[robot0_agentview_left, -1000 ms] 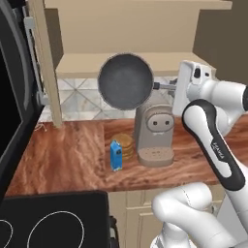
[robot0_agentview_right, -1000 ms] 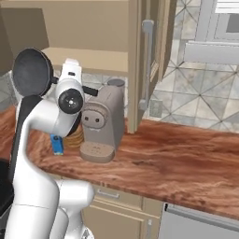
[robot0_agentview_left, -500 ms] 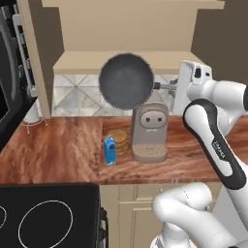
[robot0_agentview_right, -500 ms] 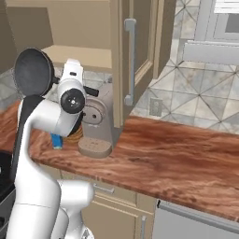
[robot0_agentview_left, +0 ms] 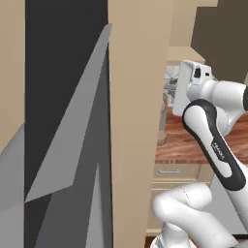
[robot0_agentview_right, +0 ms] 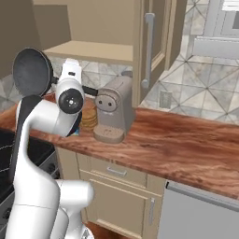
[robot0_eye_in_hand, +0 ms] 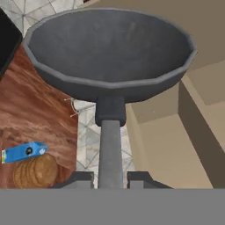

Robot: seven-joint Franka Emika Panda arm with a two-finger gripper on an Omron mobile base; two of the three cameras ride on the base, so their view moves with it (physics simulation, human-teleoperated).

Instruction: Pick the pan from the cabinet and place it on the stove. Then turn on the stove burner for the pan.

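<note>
We see tan coffee machine (robot0_agentview_right: pixel 112 114) upright on reddish wooden counter (robot0_agentview_right: pixel 177 149). Stack of round brown cookies (robot0_agentview_right: pixel 88 118) just beside it on its left; blue carton (robot0_eye_in_hand: pixel 24 151) touching cookies. Patterned grey tile backsplash (robot0_agentview_right: pixel 196 88) behind counter.

Pan held in the air, cabinet open, stove at the edge.
The dark grey pan (robot0_eye_in_hand: pixel 110 48) is round and shallow, its bowl turned toward the hand camera, its long handle clamped between the gripper (robot0_eye_in_hand: pixel 110 178) fingers; in the right base view it stands on edge, well above the counter. Behind it the tan cabinet (robot0_agentview_right: pixel 154 42) has its door open and its shelf bare. The black stove (robot0_agentview_right: pixel 18 154) lies low left.
</note>
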